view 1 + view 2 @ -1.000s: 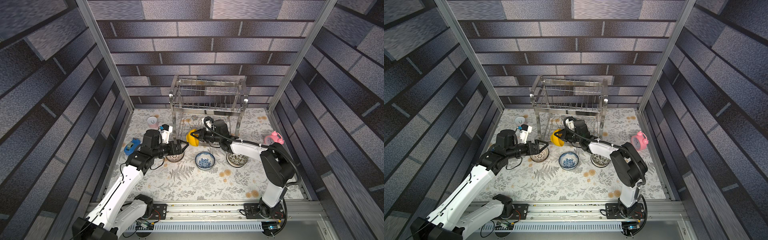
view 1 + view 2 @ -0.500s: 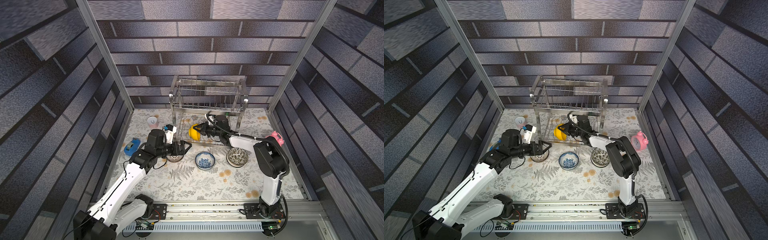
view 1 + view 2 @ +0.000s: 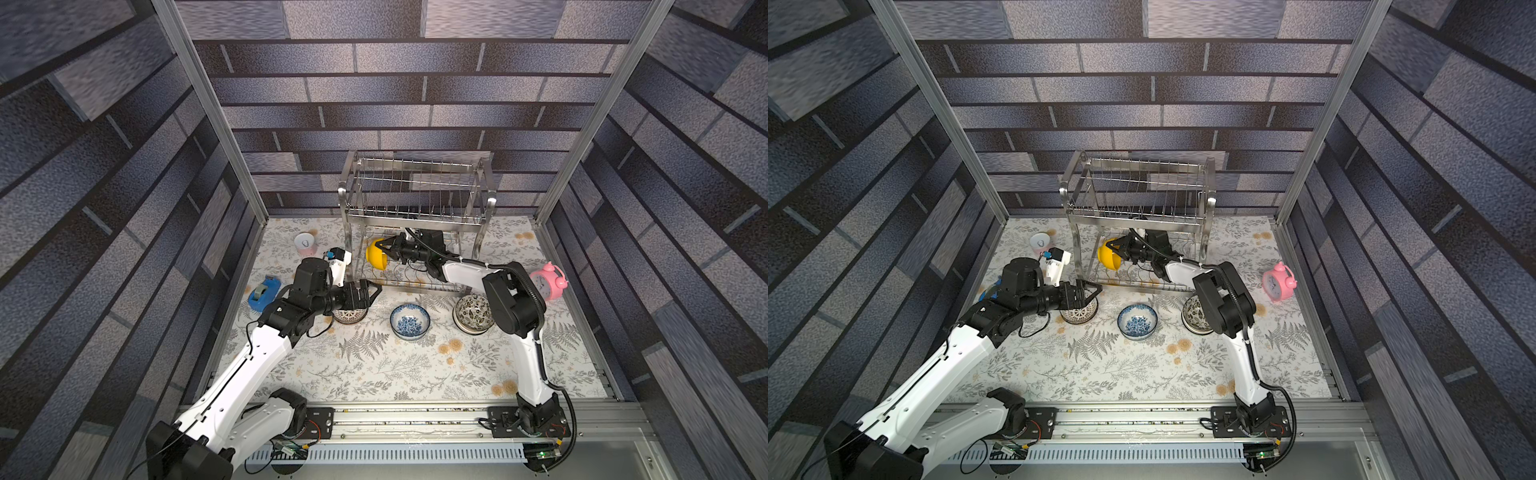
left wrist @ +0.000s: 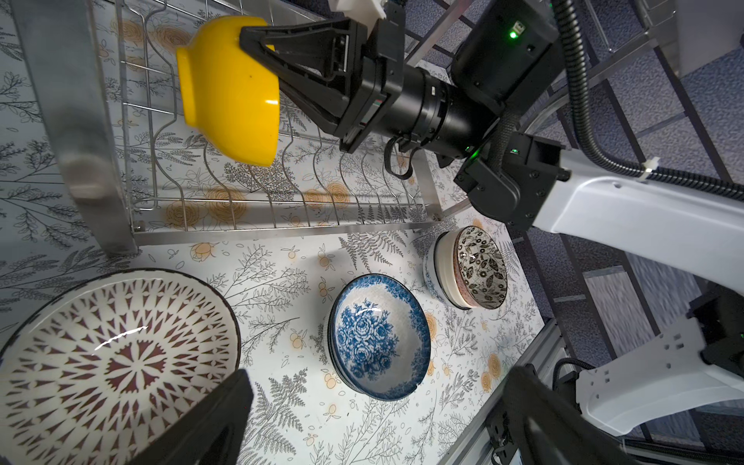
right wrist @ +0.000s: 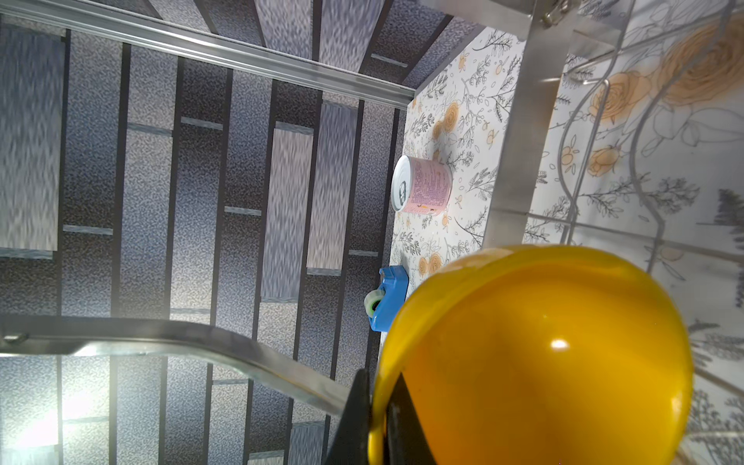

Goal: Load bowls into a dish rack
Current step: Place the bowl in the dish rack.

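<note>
Dish rack [image 3: 487,195]: 2 tiers, at the back of the table, upper tier bare.
Right gripper [image 3: 384,245]: inside the lower tier, jaws pressed together on the rim of the yellow bowl [image 3: 376,259]. That bowl is tipped on its side, over the divider wires at the end nearer the left arm. Contact with the wires cannot be told.
Left gripper [image 3: 372,291]: jaws spread, nothing held, over the red-and-white bowl [image 3: 350,316].
Leaf-patterned bowl [image 3: 473,311]: tops a nested stack in front of the rack.
Blue-and-white bowl [image 3: 409,322]: on the table between those 2.
Pink alarm clock [image 3: 548,280], blue tape dispenser [image 3: 262,291], pink can [image 3: 305,244]: at the table's edges.
</note>
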Robot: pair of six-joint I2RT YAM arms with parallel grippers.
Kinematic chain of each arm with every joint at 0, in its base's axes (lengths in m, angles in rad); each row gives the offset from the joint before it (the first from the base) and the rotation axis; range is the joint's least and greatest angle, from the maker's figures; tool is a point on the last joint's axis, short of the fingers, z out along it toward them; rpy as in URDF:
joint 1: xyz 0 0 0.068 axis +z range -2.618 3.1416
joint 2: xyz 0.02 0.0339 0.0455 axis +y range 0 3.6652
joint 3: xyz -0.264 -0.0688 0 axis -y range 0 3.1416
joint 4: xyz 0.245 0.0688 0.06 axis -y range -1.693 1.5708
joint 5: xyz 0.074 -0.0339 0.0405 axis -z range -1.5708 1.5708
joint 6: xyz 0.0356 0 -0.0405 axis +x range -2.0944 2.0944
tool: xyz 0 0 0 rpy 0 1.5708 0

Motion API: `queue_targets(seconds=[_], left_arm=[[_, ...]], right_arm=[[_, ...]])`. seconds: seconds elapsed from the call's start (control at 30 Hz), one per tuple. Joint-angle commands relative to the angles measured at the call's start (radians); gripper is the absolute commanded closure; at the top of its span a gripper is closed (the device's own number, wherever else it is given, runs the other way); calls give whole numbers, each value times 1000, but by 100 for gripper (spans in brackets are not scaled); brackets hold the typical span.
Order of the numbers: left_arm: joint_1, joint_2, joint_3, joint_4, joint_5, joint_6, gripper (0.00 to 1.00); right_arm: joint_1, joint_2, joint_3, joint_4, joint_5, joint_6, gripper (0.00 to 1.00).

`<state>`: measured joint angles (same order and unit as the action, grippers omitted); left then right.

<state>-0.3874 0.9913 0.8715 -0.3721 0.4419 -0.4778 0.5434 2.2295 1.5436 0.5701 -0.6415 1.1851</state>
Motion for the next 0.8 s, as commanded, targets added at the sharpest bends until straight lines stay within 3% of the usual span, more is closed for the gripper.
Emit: queue_targets(seconds=[0.0, 0.77], left_arm=[[5, -30, 3, -8, -25, 23, 0], [-6, -42, -32, -18, -49, 30, 0]], right_arm=[[-14, 44, 83, 76, -33, 46, 100], [-51, 341, 443, 137, -69, 218, 100]])
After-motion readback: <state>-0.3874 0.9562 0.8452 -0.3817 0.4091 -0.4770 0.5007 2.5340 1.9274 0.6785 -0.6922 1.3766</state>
